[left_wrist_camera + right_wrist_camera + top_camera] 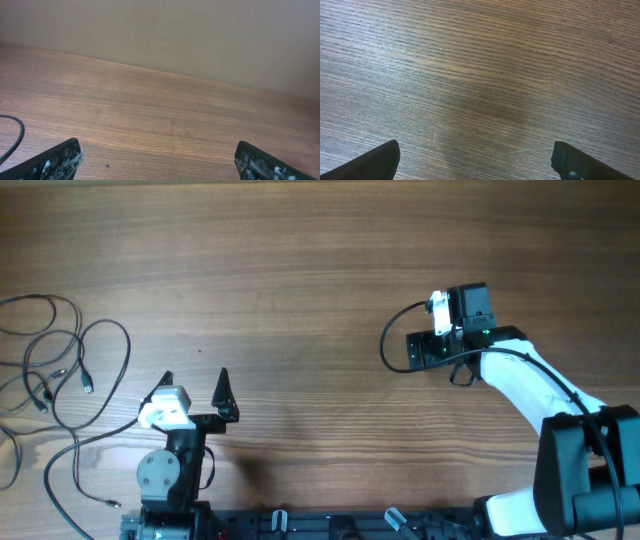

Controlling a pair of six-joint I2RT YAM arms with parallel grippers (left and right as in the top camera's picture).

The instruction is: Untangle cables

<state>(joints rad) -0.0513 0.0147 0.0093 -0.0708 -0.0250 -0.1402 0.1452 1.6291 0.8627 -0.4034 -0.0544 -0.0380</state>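
Several thin black cables (60, 370) lie tangled in loops at the table's left edge, with small plugs on their ends. My left gripper (194, 380) is open and empty, right of the tangle and not touching it. In the left wrist view its fingers (160, 165) are spread wide over bare wood, with one cable curve (16, 140) at the left edge. My right gripper (450, 325) is far to the right, away from the cables. The right wrist view shows its fingers (477, 162) open over bare wood, holding nothing.
The wooden table (300, 280) fills the view. A black loop of the right arm's own wiring (386, 340) sticks out to its left. The arm bases stand at the front edge (300, 525).
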